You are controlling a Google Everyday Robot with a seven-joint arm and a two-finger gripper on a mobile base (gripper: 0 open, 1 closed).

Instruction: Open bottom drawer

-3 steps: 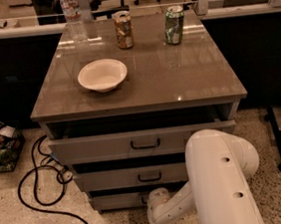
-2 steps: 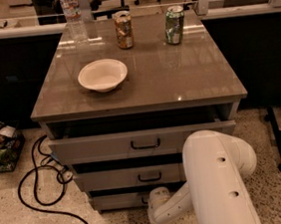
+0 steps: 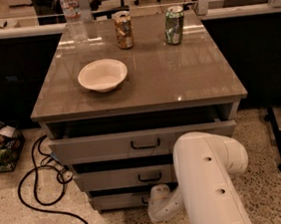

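Note:
The bottom drawer (image 3: 117,201) is the lowest grey front of the cabinet, near the floor. It stands slightly forward of the cabinet frame, like the two fronts above it. My gripper (image 3: 153,198) is at the end of my white arm (image 3: 208,187), low down and a little in front of the middle of the bottom drawer front, where its handle sits. The arm's wrist covers most of that handle. The top drawer (image 3: 144,142) and middle drawer (image 3: 137,177) show their black bar handles.
On the cabinet top (image 3: 177,80) stand a white bowl (image 3: 102,74), a water bottle (image 3: 73,16), a brown can (image 3: 123,29) and a green can (image 3: 174,25). A black cable (image 3: 39,194) lies on the floor at the left. A black stand leg (image 3: 278,139) is at the right.
My arm's large white link has shifted a little to the left. The gripper stays in front of the bottom drawer. The drawers look unchanged.

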